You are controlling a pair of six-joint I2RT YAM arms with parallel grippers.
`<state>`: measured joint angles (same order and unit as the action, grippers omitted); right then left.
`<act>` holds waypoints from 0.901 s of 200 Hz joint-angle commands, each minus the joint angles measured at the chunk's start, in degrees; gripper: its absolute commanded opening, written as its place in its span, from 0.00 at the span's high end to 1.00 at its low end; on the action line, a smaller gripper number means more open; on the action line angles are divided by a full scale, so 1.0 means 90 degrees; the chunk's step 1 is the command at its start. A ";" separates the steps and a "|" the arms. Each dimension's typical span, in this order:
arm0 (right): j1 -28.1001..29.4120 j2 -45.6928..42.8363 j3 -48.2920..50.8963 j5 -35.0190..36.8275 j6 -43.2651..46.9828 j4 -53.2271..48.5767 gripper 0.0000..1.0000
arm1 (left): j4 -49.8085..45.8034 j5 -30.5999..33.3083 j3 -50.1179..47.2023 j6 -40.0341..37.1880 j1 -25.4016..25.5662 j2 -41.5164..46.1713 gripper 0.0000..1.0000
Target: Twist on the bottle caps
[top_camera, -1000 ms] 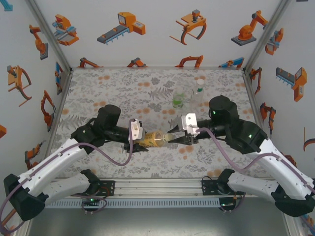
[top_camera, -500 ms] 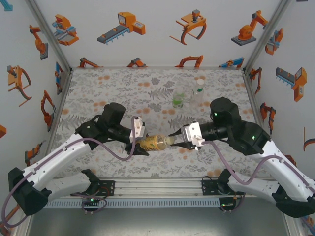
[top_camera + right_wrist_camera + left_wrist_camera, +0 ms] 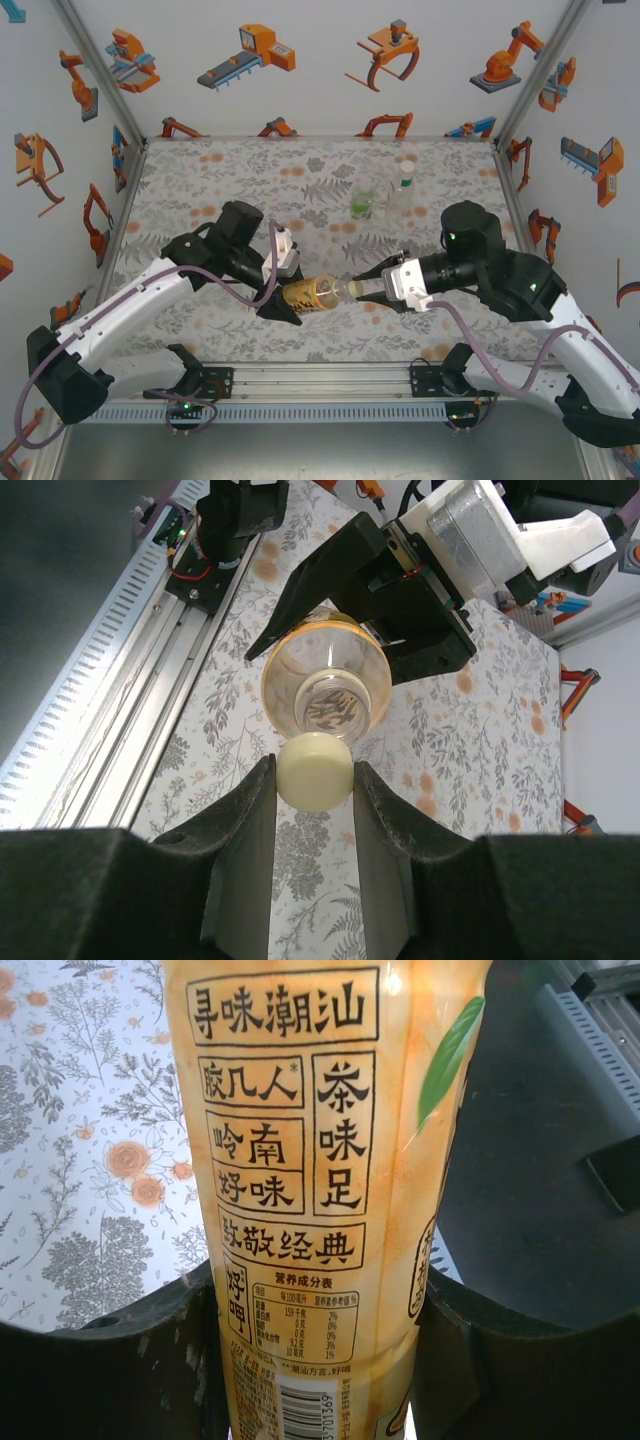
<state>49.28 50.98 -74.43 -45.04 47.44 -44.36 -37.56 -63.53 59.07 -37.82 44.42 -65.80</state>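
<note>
2 bottles (image 3: 362,203) (image 3: 400,195) stand; L fingers (image 3: 100,1380) clamp amber bottle (image 3: 300,1210), R fingers (image 3: 240,850) clamp 1 cap (image 3: 313,770).

Your left wrist view cuts the amber bottle (image 3: 320,1200) off at top and bottom. From the right wrist, the cap (image 3: 314,770) hides its mouth's lower rim; you cannot tell whether they touch.

Two arms (image 3: 120,320): white shells (image 3: 570,335) near the base, black joints (image 3: 235,225) with green lamps (image 3: 450,237), purple cables (image 3: 228,284), black grippers (image 3: 313,780).
</note>
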 commanded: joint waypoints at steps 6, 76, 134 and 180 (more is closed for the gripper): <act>0.0031 0.0060 -0.0143 0.0007 0.0124 -0.0022 1.00 | -0.0344 -0.0412 0.0335 -0.0231 -0.0027 -0.0132 1.00; 0.0124 0.0289 -0.0391 -0.0181 0.0129 -0.0065 1.00 | -0.0494 -0.0406 0.0494 -0.0085 -0.0029 -0.0334 1.00; 0.0257 0.0482 -0.0574 -0.0133 0.0282 -0.0339 1.00 | -0.0492 -0.0412 0.0507 0.0002 -0.0028 -0.0339 1.00; 0.0372 0.0590 -0.0685 0.0013 0.0412 -0.0533 1.00 | -0.0498 -0.0451 0.0527 0.0089 -0.0027 -0.0389 1.00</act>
<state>51.44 55.70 -79.44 -44.62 49.39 -47.00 -42.11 -64.53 61.41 -38.02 44.42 -68.79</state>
